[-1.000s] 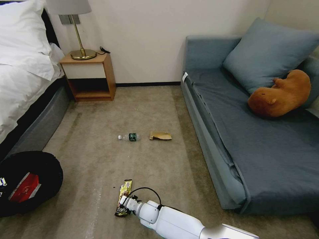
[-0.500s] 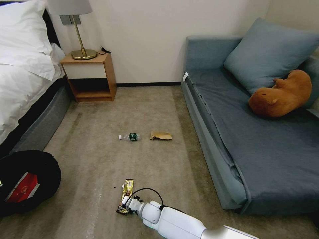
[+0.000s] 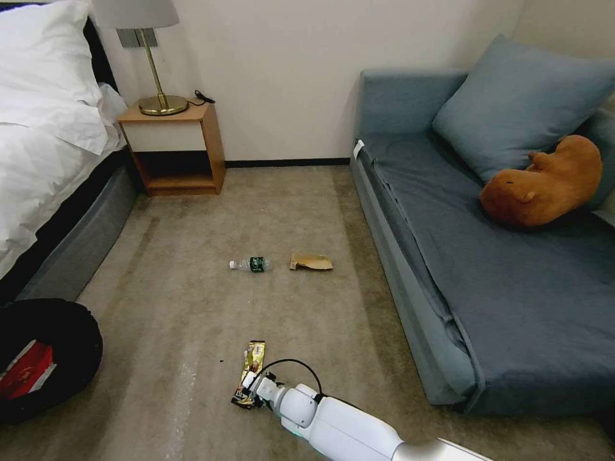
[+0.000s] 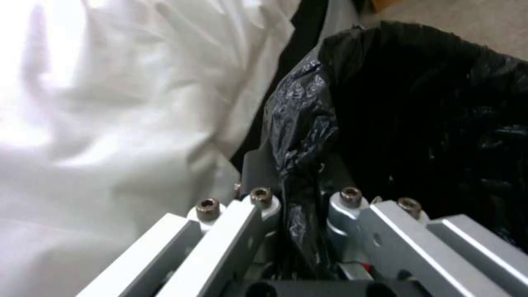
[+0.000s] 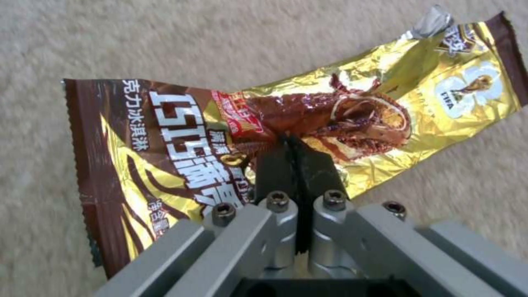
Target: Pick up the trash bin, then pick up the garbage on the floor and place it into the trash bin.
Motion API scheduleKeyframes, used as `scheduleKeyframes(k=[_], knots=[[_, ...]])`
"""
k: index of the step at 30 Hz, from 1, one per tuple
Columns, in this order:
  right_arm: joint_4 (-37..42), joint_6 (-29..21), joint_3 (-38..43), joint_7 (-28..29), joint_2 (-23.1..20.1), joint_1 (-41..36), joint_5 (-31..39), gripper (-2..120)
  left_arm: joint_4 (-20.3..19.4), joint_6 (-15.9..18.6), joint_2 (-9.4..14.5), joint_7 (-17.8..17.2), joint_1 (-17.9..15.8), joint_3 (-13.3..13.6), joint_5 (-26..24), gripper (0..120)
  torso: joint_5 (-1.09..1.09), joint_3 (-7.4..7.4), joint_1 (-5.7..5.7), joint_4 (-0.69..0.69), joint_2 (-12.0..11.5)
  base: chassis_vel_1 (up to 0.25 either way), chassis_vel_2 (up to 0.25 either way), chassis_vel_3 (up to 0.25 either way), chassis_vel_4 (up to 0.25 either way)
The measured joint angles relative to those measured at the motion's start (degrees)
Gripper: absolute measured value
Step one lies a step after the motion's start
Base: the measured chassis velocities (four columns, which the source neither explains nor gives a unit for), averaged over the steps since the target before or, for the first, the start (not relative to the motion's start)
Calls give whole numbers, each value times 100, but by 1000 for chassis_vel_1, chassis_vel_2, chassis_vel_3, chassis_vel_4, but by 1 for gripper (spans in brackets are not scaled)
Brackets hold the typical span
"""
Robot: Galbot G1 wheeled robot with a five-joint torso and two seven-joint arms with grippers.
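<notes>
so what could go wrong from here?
1. The right gripper pinches the gold-brown wrapper at one crumpled fold near its middle; the foil could slip free during the carry.
2. The left gripper holds the trash bin by the black bag at the rim; the liner might pull loose.

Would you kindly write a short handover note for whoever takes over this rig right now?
Left gripper: shut on the trash bin's black liner rim, beside the bed.
Right gripper: shut on the gold-brown snack wrapper, low over the carpet.
Done: red-and-white wrapper lies in the trash bin.
Left: bin the snack wrapper, then the clear bottle and brown paper bag, both on the carpet.
</notes>
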Motion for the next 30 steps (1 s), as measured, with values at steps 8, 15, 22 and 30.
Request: scheduleKeyframes(k=[8, 15, 22, 30], knots=[[659, -114, 144, 49, -277, -116, 73, 0, -183, -55, -120, 36, 15, 183, 132, 5, 2, 1, 0, 2, 0, 0, 0, 0, 0], [1224, -236, 172, 87, -509, -6, 338, 0, -345, -55, -142, 68, 9, 239, 133, 5, 5, 0, 0, 2, 0, 0, 0, 0, 0], [1344, -221, 232, 79, -616, -112, 250, 0, -426, -14, -217, 77, -92, 385, 219, 5, 5, 0, 0, 3, 0, 0, 0, 0, 0], [1031, -57, 280, 84, -513, -389, -133, 5, -477, 66, -237, 77, -169, 496, 262, 5, 5, 0, 0, 3, 0, 0, 0, 0, 0]])
